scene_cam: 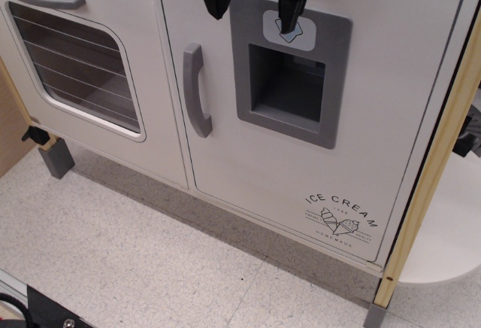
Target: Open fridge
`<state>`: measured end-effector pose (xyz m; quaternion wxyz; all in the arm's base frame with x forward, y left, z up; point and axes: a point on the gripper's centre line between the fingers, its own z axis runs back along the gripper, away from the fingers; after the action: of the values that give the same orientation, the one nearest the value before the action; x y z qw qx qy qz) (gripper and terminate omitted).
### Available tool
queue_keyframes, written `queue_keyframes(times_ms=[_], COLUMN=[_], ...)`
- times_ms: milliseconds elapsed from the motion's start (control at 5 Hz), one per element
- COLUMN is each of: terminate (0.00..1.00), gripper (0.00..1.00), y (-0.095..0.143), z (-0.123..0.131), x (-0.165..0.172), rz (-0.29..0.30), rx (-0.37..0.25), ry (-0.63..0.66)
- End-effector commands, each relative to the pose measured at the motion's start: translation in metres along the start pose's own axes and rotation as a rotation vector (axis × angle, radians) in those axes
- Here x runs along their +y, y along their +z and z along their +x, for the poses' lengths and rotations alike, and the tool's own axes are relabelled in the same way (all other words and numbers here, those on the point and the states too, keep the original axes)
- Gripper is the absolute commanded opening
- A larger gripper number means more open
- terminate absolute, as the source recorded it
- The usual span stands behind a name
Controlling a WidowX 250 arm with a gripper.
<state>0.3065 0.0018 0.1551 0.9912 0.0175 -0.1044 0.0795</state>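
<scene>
At the top edge, the black claw (255,1) hangs in front of the fridge (301,80), its two fingers spread wide and holding nothing. The right finger tip overlaps the ice-cube icon above the grey dispenser panel (289,80); the left finger sits just left of that panel. The fridge door looks shut, its vertical grey handle (195,89) lower left of the claw. Left of it is the oven door (75,65) with its window.

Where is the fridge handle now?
The fridge handle stands vertical on the door's left edge, between the oven window and the grey dispenser panel.
</scene>
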Motion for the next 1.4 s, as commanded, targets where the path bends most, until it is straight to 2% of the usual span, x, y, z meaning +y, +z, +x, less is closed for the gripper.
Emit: queue_keyframes(times_ms=[0,400,600,800,1200], terminate=[0.00,0.00,0.00,0.00,0.00], gripper=[1.00,1.00,1.00,1.00,1.00], y=[0.000,-0.021,-0.036,-0.054,-0.085], z=[0.000,-0.002,0.000,0.002,0.021], x=[0.000,0.058,0.081,0.091,0.094], rz=[0.000,0.010,0.048,0.075,0.024], rx=[0.000,-0.122,-0.191,-0.219,-0.286], ry=[0.000,-0.055,-0.053,-0.060,-0.071])
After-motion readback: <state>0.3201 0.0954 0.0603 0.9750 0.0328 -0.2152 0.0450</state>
